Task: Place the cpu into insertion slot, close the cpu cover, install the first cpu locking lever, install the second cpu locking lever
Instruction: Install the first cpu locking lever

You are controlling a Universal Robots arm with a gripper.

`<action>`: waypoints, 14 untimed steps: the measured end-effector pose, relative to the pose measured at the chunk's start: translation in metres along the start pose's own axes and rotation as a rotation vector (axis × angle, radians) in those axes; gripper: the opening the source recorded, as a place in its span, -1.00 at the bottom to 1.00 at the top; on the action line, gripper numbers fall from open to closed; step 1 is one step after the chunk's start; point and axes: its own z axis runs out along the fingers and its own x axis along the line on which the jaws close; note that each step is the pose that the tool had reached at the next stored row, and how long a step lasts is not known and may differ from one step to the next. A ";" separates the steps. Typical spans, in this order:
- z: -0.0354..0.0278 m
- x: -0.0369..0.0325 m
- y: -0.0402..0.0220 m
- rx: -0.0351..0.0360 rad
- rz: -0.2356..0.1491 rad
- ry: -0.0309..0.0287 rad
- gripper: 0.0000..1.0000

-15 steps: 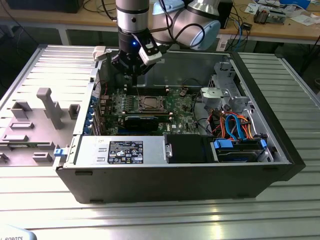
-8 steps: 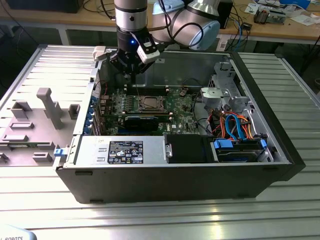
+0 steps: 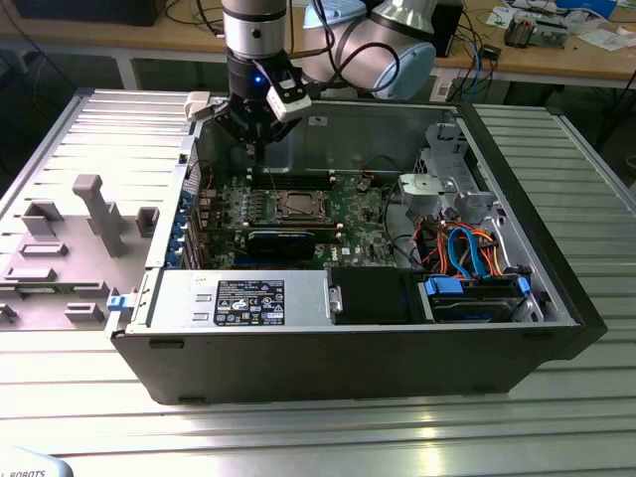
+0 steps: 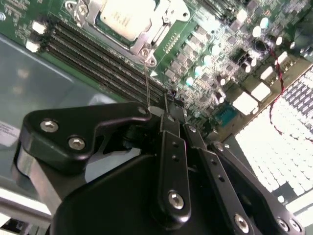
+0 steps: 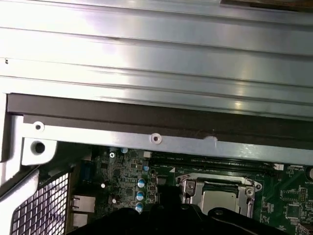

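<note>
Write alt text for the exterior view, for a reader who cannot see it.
A robot arm's gripper hangs inside an open computer case, above the green motherboard and just behind the silvery cpu cover. A drive cage and orange and blue cables sit toward the exterior view's right.

Open black computer case point(image 3: 348, 358) lies on ribbed metal table point(image 3: 298, 437). Green motherboard point(image 3: 288, 214) inside, silver-grey square cpu point(image 3: 297, 206) seated in its socket. Black gripper point(image 3: 254, 149) hangs above board's far edge, apart from cpu. Orange and blue cables point(image 3: 467, 248) toward the exterior view's right.

even overhead light; glare on the cpu point(image 4: 128, 17) and vent grille point(image 4: 288, 132); wrist views soft, gripper point(image 4: 168, 115) sharp.
</note>
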 end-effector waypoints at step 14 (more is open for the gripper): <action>0.0184 -0.0208 -0.0032 -0.0023 0.001 0.0049 -0.79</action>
